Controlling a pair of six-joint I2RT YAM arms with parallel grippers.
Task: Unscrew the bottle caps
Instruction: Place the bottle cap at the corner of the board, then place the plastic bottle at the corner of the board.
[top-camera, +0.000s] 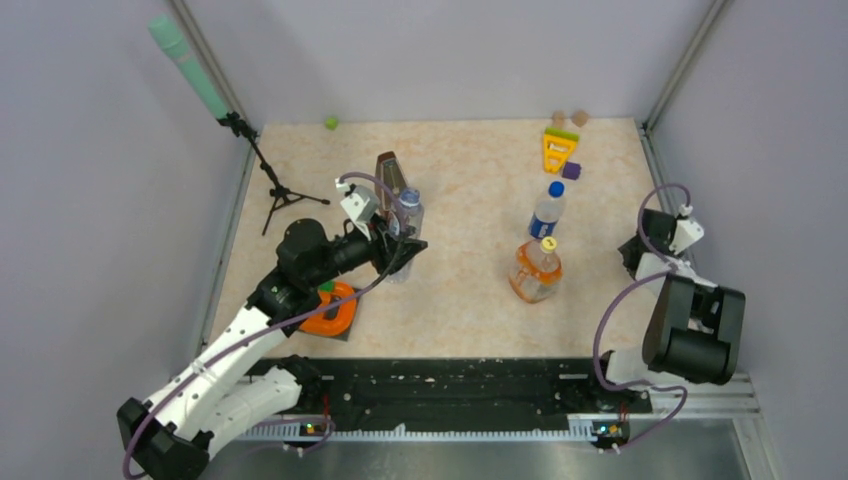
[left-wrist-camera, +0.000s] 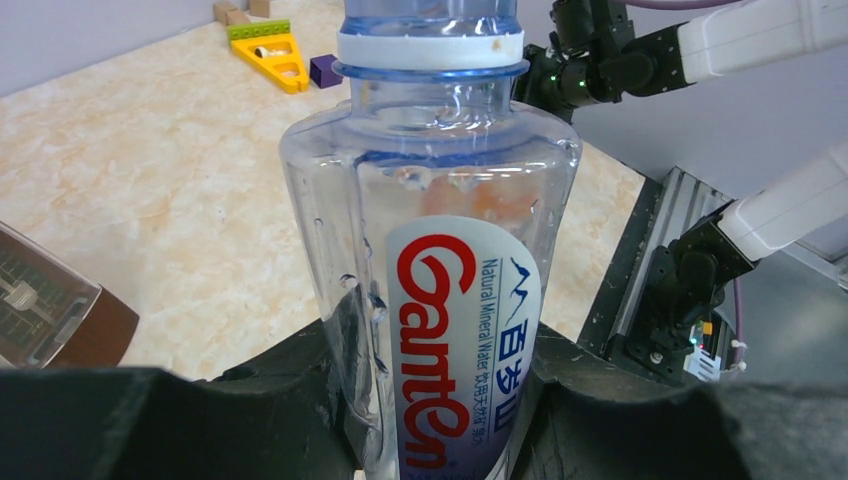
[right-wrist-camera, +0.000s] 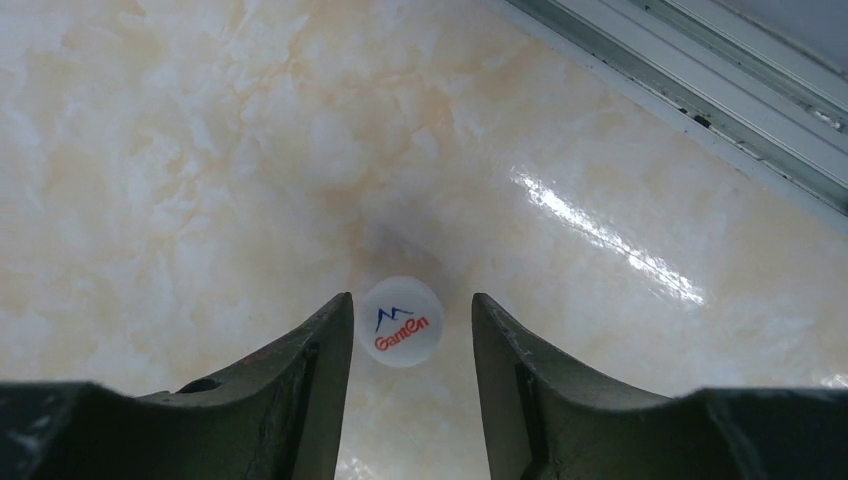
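Note:
My left gripper (top-camera: 400, 245) (left-wrist-camera: 440, 350) is shut on the body of a clear bottle (left-wrist-camera: 430, 260) with a red-and-blue label, held upright left of centre. Its neck (left-wrist-camera: 430, 15) has no cap; only a white ring (left-wrist-camera: 430, 50) sits below the thread. At the right edge of the table, a white cap (right-wrist-camera: 401, 321) lies flat between the fingers of my right gripper (right-wrist-camera: 411, 300), which is open, with a gap on each side. A slim bottle (top-camera: 545, 215) with a blue cap (top-camera: 556, 188) and a squat orange bottle (top-camera: 535, 272) with a yellow cap (top-camera: 548, 243) stand right of centre.
A brown metronome (top-camera: 390, 172) stands just behind the held bottle. An orange object (top-camera: 330, 310) lies under my left arm. A microphone tripod (top-camera: 275, 190) stands at the left. A yellow toy (top-camera: 558, 148), a purple block (top-camera: 571, 170) and wooden discs (top-camera: 570, 118) lie at the back right.

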